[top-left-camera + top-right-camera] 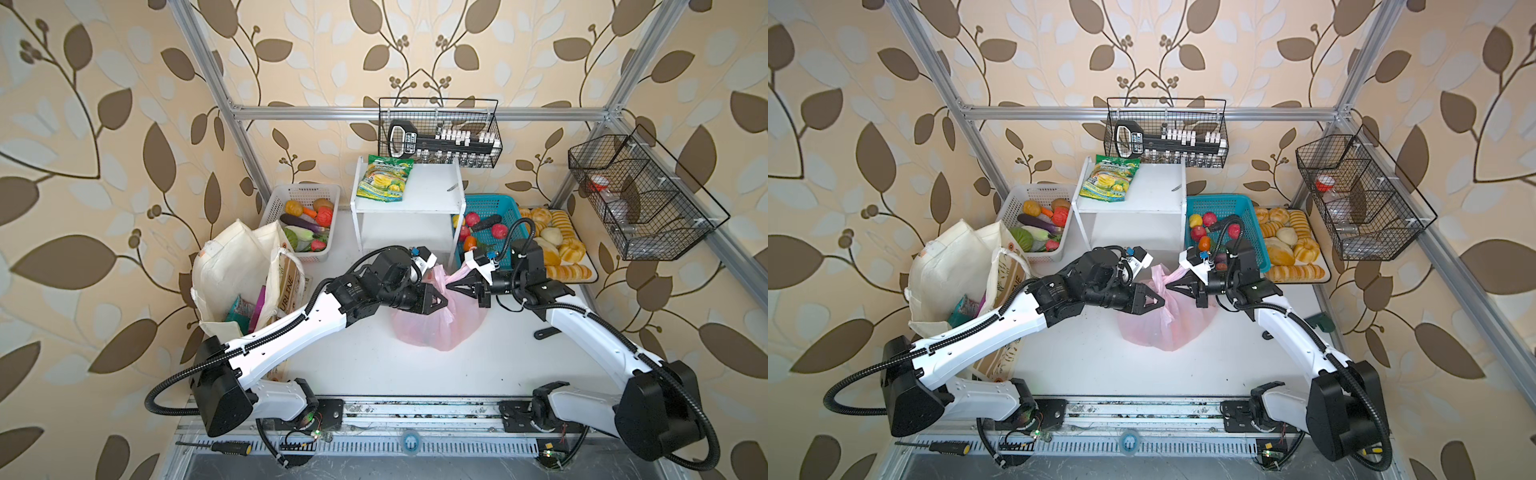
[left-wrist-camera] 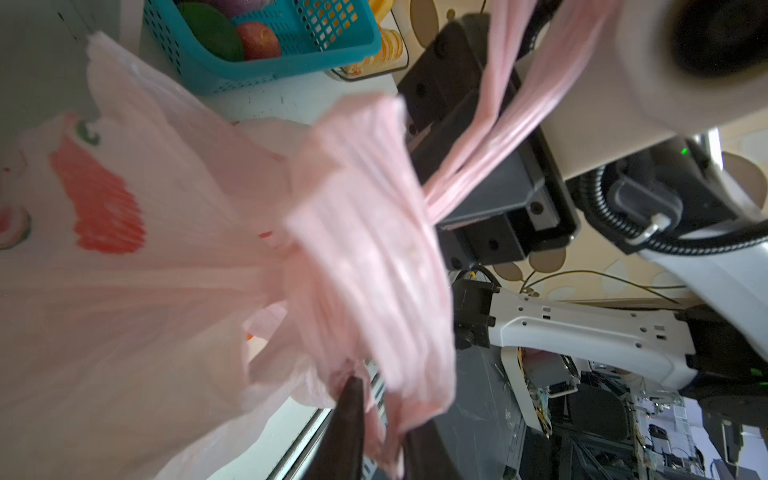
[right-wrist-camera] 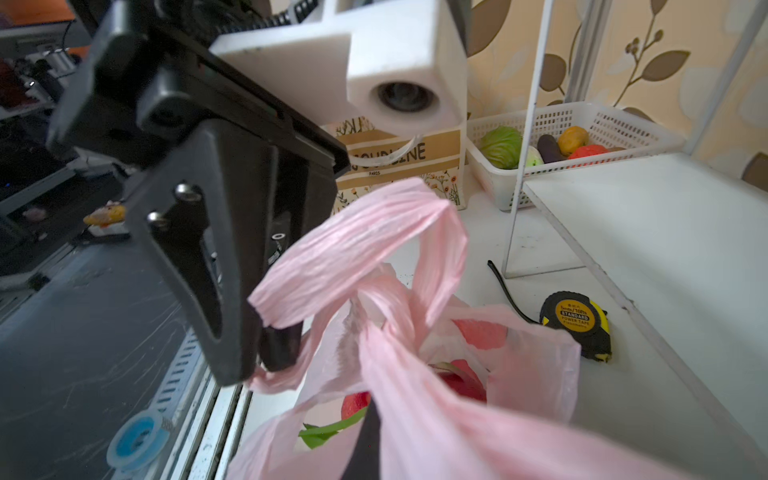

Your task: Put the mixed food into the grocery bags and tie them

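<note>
**Between 2 sets of fingertips: pink bag loaded, knot not yet closed**

Directly between the facing fingertips, just above the gathered mouth of the pink plastic bag (image 1: 436, 328): 2 handle loops (image 3: 357, 249) crossed over each other.

Right gripper (image 1: 449, 286): clenched on a twisted strand of handle, drawn taut into the jaws in the left wrist view.

Left gripper (image 1: 444, 300): fingers (image 2: 351, 415) slightly parted, pink film bunched between them. Cannot tell whether pinching or letting go.

Below both sets of fingers, resting on the white table (image 1: 353, 357): the bag body, bulging. Under the right fingers, visible through the open mouth: a magenta dragon fruit (image 3: 465, 382) and a red fruit (image 3: 353, 405).

Well behind the left fingers, beside that arm's forearm: the cream canvas tote (image 1: 232, 266), upright and open. Poking up inside it: a teal-and-red snack packet (image 1: 237, 312) and a purple snack packet (image 1: 261, 303). No green can found in any view; possibly hidden inside a bag.

Judging progress:
- **Done:** loading appears largely finished for both bags, going by the bulge of 1 and the packets in the other.
- **Unclear:** several toy fruits (image 1: 498, 230) lying in the blue basket (image 1: 492, 205) just beyond the right fingers. Cannot tell whether meant to go in.
- **Half done:** tying of the pink bag, with loops crossed but nothing cinched.
- **Left to do:**
  - Feed 1 loop through and pull both ends apart until the knot seats against the bag mouth.
  - Close the tote, apparently untouched so far as tying goes.

Probably past the midpoint overall, with the fiddly part ahead.
</note>
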Available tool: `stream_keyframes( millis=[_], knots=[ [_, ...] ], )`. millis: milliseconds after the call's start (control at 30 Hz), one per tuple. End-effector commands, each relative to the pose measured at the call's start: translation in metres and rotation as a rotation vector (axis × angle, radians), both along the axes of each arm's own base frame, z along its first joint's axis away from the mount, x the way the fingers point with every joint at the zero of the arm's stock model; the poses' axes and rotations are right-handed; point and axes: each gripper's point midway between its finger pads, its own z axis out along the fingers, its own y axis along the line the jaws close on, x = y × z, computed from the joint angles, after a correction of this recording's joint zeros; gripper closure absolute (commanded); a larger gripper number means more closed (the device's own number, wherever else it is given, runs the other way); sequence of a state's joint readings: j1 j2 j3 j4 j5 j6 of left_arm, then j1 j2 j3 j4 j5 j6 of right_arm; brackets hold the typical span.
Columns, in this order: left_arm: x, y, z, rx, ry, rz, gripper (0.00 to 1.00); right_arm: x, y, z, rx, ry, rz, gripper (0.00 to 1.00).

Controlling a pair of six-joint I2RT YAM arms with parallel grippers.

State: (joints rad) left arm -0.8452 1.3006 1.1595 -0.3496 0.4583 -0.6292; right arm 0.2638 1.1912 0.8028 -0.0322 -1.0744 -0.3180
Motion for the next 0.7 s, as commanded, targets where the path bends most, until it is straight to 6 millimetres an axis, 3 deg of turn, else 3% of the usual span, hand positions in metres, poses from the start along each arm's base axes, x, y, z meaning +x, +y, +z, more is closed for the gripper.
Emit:
stream_keyframes(
  millis=[0, 133, 233, 300, 400, 500, 600, 667],
  knots=[
    [0.0, 0.005, 0.043, -0.056, -0.114, 0.015, 0.69, 0.005, -0.006, 0.009, 0.036, 0.031, -0.126, 1.0],
    [0.005, 0.007, 0.05, -0.058, -0.137, 0.034, 0.51, 0.005, -0.016, 0.013, 0.064, 0.056, -0.246, 1.0],
    [0.008, 0.008, 0.059, -0.071, -0.165, 0.05, 0.5, 0.001, -0.02, 0.014, 0.07, 0.068, -0.298, 1.0],
    [0.01, 0.009, 0.061, -0.059, -0.178, 0.059, 0.55, -0.001, -0.023, 0.017, 0.08, 0.067, -0.322, 1.0],
    [0.015, 0.016, 0.06, -0.036, -0.187, 0.101, 0.77, -0.002, -0.027, 0.027, 0.107, 0.104, -0.363, 1.0],
    [0.018, 0.015, 0.072, -0.084, -0.21, 0.124, 0.99, -0.001, -0.029, 0.035, 0.131, 0.176, -0.426, 1.0],
    [0.02, 0.004, 0.088, -0.141, -0.209, 0.104, 1.0, -0.002, -0.027, 0.036, 0.131, 0.217, -0.492, 1.0],
    [0.017, -0.005, 0.087, -0.154, -0.167, 0.067, 1.0, -0.003, -0.027, 0.037, 0.15, 0.259, -0.528, 1.0]
  ],
)
